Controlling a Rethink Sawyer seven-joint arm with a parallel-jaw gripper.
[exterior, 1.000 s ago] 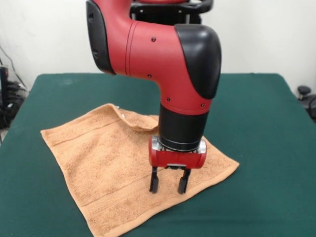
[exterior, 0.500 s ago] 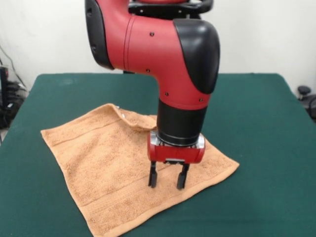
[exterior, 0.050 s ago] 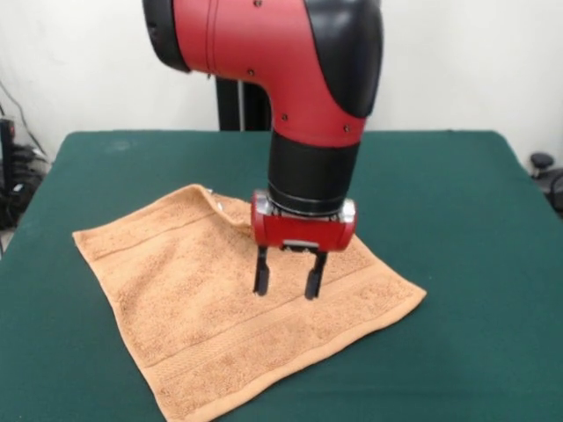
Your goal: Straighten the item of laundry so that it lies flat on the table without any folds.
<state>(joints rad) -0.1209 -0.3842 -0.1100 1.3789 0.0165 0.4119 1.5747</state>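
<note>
We note the arm [exterior, 0.050 s ago: 290,79] coming down from above, wrist vertical, red and black. The gripper [exterior, 0.050 s ago: 288,285] points straight down over the middle of the towel [exterior, 0.050 s ago: 176,308]; its two black fingers [exterior, 0.050 s ago: 261,272] stand apart, holding nothing. Whether the tips touch the cloth or hang just above it we cannot tell.

The towel — orange-tan terry — lies spread on the green table [exterior, 0.050 s ago: 457,229], left of centre, set corner-wise like a diamond. Most of it is flat, with a woven band running near the front edge. The far corner, partly behind the gripper body, looks folded over, and a small white label [exterior, 0.050 s ago: 211,195] shows by it.

Against the frame a second ago, the gripper has moved away from the near side toward the far corner and sits higher in the picture; fingers apart then too. The towel's outline is unchanged.
</note>
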